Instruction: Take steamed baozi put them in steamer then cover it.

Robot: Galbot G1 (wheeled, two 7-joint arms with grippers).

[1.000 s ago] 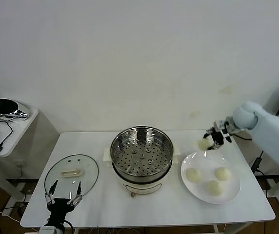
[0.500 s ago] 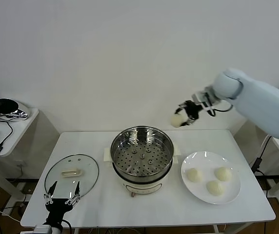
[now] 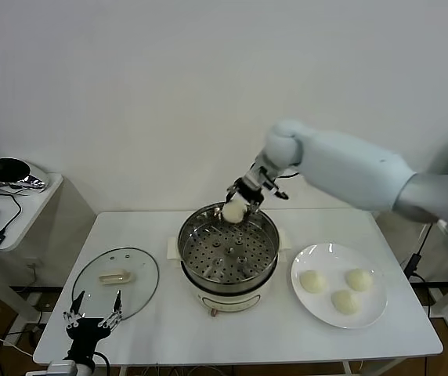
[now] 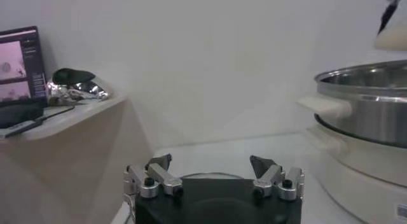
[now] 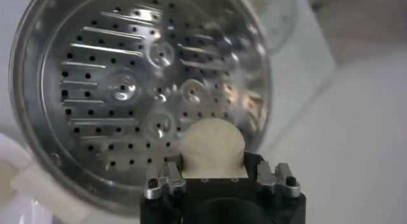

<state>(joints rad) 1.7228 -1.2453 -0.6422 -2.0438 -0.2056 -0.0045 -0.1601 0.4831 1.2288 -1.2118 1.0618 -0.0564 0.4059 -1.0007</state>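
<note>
My right gripper (image 3: pixel 237 202) is shut on a cream-white baozi (image 3: pixel 233 211) and holds it over the far rim of the steamer (image 3: pixel 227 244). In the right wrist view the baozi (image 5: pixel 212 148) sits between the jaws above the steamer's perforated floor (image 5: pixel 121 85), which holds nothing. Three more baozi (image 3: pixel 311 280) lie on the white plate (image 3: pixel 374 312) at the right. The glass cover (image 3: pixel 115 280) with its cream handle lies flat on the table at the left. My left gripper (image 3: pixel 92 322) is open and empty near the table's front edge, just in front of the cover.
The steamer stands on a white pot base (image 3: pixel 222 300) at the table's middle; it also shows in the left wrist view (image 4: pixel 365 98). A side table (image 3: pixel 12 205) with a mouse and a shiny object stands at the far left. A wall is close behind.
My right arm has swung left from above the plate to over the steamer's far rim, carrying the baozi. The left gripper has sunk slightly.
</note>
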